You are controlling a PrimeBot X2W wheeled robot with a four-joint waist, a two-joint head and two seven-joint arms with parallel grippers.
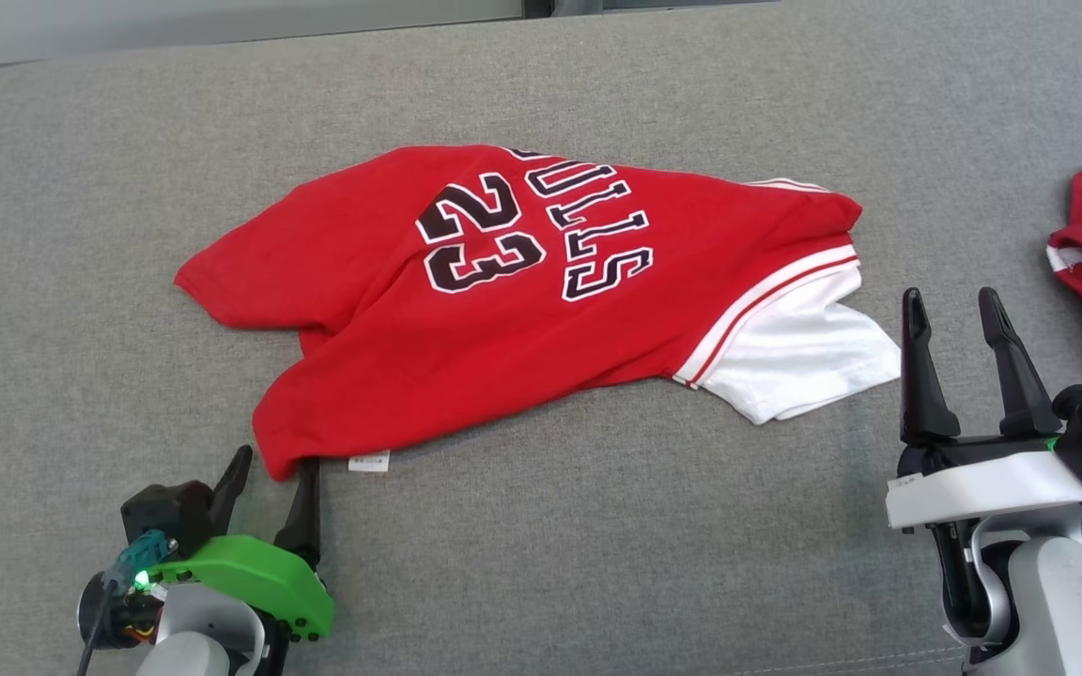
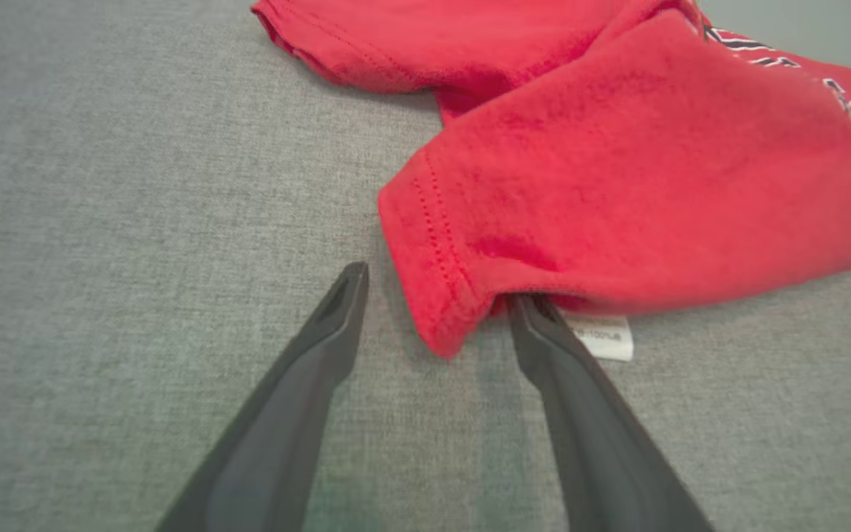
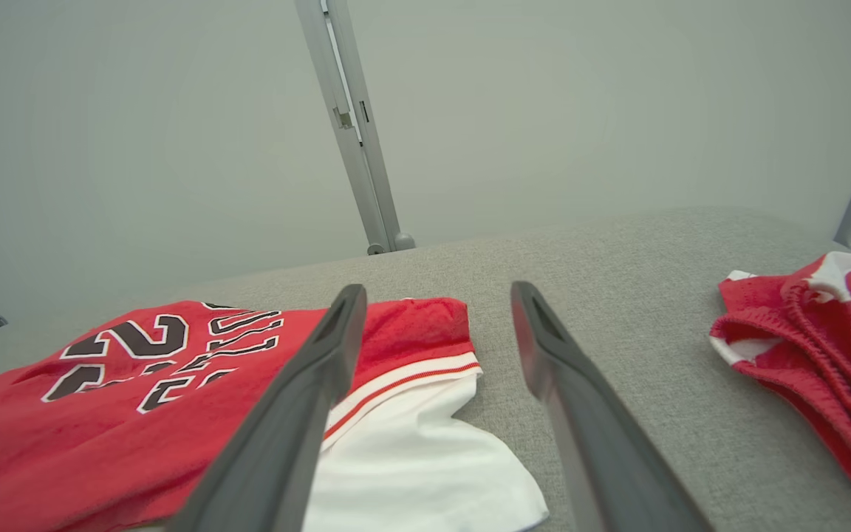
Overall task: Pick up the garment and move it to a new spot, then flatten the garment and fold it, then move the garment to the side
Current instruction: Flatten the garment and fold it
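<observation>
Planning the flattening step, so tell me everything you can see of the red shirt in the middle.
The red shirt lies rumpled on the grey cloth surface, black white-edged lettering and the number 23 facing up. A white sleeve with red-and-white striped trim sticks out on the robot's right. A small white tag peeks from the near hem. The fabric looks soft. The open left tool straddles the near corner, one finger touching the hem.

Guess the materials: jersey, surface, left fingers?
Jersey: soft matte knit, probably a cotton blend; fuzzy nap, stitched hem. Surface: grey woven upholstery-like fabric; the weave is visible. Left fingers: dark, smooth, semi-matte, likely moulded plastic; can't confirm.
</observation>
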